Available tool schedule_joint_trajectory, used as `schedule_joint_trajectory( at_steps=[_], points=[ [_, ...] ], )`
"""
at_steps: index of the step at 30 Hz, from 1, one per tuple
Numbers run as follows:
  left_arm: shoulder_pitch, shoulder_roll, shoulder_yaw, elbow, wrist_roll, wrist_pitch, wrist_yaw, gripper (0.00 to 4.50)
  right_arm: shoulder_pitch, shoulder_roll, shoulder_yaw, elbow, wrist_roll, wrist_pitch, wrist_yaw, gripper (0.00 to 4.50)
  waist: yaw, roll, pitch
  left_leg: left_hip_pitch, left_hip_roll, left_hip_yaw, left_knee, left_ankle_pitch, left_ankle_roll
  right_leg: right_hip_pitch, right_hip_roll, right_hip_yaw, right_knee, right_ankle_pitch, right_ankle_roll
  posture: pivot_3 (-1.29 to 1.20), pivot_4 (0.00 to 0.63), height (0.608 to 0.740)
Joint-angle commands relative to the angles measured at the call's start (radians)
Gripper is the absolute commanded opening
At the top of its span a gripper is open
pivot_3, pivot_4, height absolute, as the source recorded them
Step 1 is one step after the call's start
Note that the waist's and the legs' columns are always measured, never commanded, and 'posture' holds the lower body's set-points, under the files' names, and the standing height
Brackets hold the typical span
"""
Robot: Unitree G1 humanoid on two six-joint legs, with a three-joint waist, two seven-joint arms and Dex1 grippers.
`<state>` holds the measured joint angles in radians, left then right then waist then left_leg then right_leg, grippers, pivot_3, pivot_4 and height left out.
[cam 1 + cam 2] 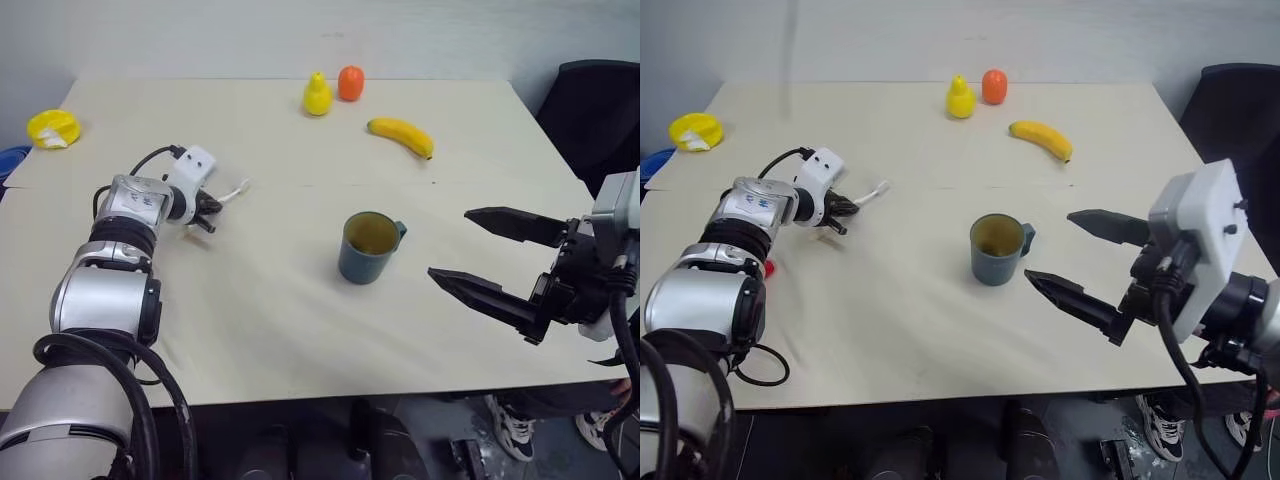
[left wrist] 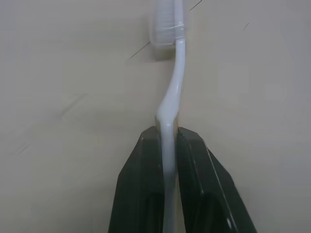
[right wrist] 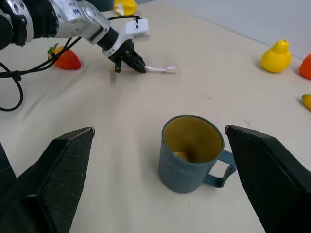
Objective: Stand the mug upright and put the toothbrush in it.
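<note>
Mug (image 1: 368, 247) already upright, centre of frame. Step in hand: toothbrush pickup. Left gripper (image 1: 207, 206), centre left of frame, clamped tight on toothbrush (image 2: 171, 111) handle, head sticking out ahead over table (image 1: 280, 330); lifted or still resting, hard to tell. Right gripper (image 1: 1077, 262), lower right, fingers spread wide, empty, just right of mug. Next: lift, carry right to mug, tip handle down, drop in.

Counts: one mug, one toothbrush, one banana (image 1: 400, 136), one pear (image 1: 317, 96), one orange fruit (image 1: 350, 83), one strawberry (image 3: 67, 59), two grippers.
</note>
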<state>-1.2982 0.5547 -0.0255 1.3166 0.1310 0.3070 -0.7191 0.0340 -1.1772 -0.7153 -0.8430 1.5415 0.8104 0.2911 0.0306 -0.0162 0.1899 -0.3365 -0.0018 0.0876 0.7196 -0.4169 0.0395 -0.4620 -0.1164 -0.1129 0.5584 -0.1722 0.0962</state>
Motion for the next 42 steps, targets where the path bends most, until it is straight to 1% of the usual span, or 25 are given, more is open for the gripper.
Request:
schedule_joint_trajectory(
  at_steps=[1,4,6,9,10,12,14,16,19,23,25,31,34,36,37,42],
  points=[
    [-0.093,-0.022,0.115,-0.044,-0.126,0.052,-0.064,0.12,0.059,0.033,-0.089,-0.008,0.071,0.008,-0.010,4.50,0.010,-0.001,0.001,-0.001,0.000,0.000,0.001,0.000,0.000,0.000,0.000,-0.001,0.000,0.000,0.000,0.00,0.150,0.740],
    [-0.142,-0.052,0.210,-0.086,-0.236,0.091,-0.143,0.12,0.123,0.051,-0.148,-0.033,0.065,0.017,-0.025,4.50,0.021,-0.002,0.001,-0.002,-0.002,0.000,0.002,0.000,0.000,0.000,0.000,0.000,0.000,0.001,0.001,0.00,0.150,0.740],
    [-0.161,-0.073,0.259,-0.137,-0.312,0.125,-0.230,0.12,0.160,0.068,-0.177,-0.048,0.046,0.013,-0.033,4.50,0.022,-0.002,0.001,-0.002,-0.002,0.000,0.002,0.000,0.000,0.000,0.000,0.000,0.000,0.001,0.001,0.00,0.150,0.740],
    [-0.130,-0.131,0.284,-0.327,-0.425,0.227,-0.346,0.12,0.231,0.113,-0.218,-0.067,0.024,0.007,-0.048,4.50,0.020,-0.002,0.001,-0.001,-0.003,0.001,0.001,-0.001,0.000,0.000,0.001,0.000,0.000,0.001,0.001,0.00,0.150,0.740],
    [-0.091,-0.165,0.278,-0.430,-0.460,0.237,-0.364,0.12,0.256,0.133,-0.231,-0.077,0.023,0.002,-0.057,4.50,0.021,-0.002,0.001,0.000,-0.003,0.001,0.002,-0.001,0.000,0.001,0.001,0.000,0.000,0.000,0.001,0.00,0.150,0.740],
    [-0.027,-0.247,0.293,-0.616,-0.560,0.306,-0.353,0.12,0.302,0.168,-0.252,-0.103,0.035,-0.018,-0.084,4.50,0.021,-0.002,0.000,0.001,-0.003,0.002,0.001,-0.001,-0.001,0.002,0.001,0.001,0.000,0.000,0.001,0.00,0.150,0.740],
    [0.017,-0.320,0.322,-0.737,-0.647,0.390,-0.297,0.12,0.338,0.190,-0.269,-0.126,0.034,-0.034,-0.094,4.50,0.020,-0.002,0.000,0.001,-0.002,0.002,0.003,-0.001,-0.001,0.002,0.001,0.002,0.000,0.001,0.001,0.00,0.150,0.740],
    [0.072,-0.380,0.309,-0.835,-0.679,0.379,-0.265,0.12,0.374,0.206,-0.285,-0.142,0.021,-0.046,-0.098,4.50,0.018,-0.002,0.001,0.001,-0.002,0.002,0.004,0.000,-0.001,0.002,0.002,0.004,0.000,0.002,0.002,0.00,0.150,0.740],
    [0.144,-0.458,0.264,-0.923,-0.689,0.344,-0.227,0.12,0.421,0.231,-0.305,-0.160,0.013,-0.072,-0.106,4.50,0.012,-0.002,0.001,0.002,-0.001,0.002,0.003,0.000,-0.001,0.006,0.003,0.008,0.000,0.003,0.002,0.00,0.150,0.740],
    [0.248,-0.507,0.155,-0.959,-0.624,0.221,-0.250,0.12,0.469,0.250,-0.323,-0.181,0.007,-0.106,-0.113,4.50,0.013,-0.001,0.000,0.009,0.002,0.001,0.002,0.000,-0.001,0.013,0.003,0.009,-0.002,0.004,0.001,0.00,0.150,0.740],
    [0.283,-0.523,0.124,-0.934,-0.588,0.132,-0.241,0.12,0.489,0.258,-0.330,-0.185,0.006,-0.124,-0.118,4.50,0.014,-0.001,0.000,0.013,0.003,-0.001,0.001,-0.001,0.000,0.017,0.003,0.009,-0.005,0.004,0.001,0.00,0.150,0.740],
    [0.350,-0.591,0.078,-0.816,-0.506,-0.120,-0.187,0.12,0.528,0.256,-0.343,-0.186,0.016,-0.169,-0.130,4.50,0.022,-0.001,0.000,0.012,0.003,-0.001,0.001,-0.003,0.004,0.017,0.002,0.010,-0.006,0.004,0.001,0.00,0.150,0.740],
    [0.374,-0.603,0.063,-0.786,-0.493,-0.161,-0.178,0.12,0.537,0.247,-0.345,-0.183,0.022,-0.183,-0.132,4.50,0.023,-0.001,0.000,0.012,0.003,-0.001,0.001,-0.005,0.007,0.017,0.002,0.009,-0.008,0.004,0.002,0.00,0.150,0.740],
    [0.390,-0.601,0.059,-0.782,-0.495,-0.161,-0.180,0.84,0.542,0.242,-0.345,-0.179,0.018,-0.186,-0.125,4.50,0.023,-0.001,0.000,0.011,0.003,-0.001,0.001,-0.006,0.009,0.016,0.002,0.009,-0.009,0.004,0.002,0.00,0.150,0.740],
    [0.399,-0.592,0.060,-0.790,-0.508,-0.138,-0.191,1.05,0.542,0.239,-0.344,-0.173,0.014,-0.186,-0.119,4.50,0.023,-0.001,0.000,0.011,0.002,-0.001,0.001,-0.007,0.010,0.016,0.002,0.009,-0.009,0.004,0.002,0.00,0.150,0.740],
    [0.421,-0.515,0.077,-0.893,-0.569,-0.026,-0.227,2.59,0.539,0.235,-0.333,-0.131,-0.015,-0.174,-0.069,4.50,0.021,-0.001,0.000,0.011,0.002,0.000,0.001,-0.009,0.011,0.016,0.002,0.009,-0.011,0.004,0.002,0.00,0.150,0.740]
  ],
)
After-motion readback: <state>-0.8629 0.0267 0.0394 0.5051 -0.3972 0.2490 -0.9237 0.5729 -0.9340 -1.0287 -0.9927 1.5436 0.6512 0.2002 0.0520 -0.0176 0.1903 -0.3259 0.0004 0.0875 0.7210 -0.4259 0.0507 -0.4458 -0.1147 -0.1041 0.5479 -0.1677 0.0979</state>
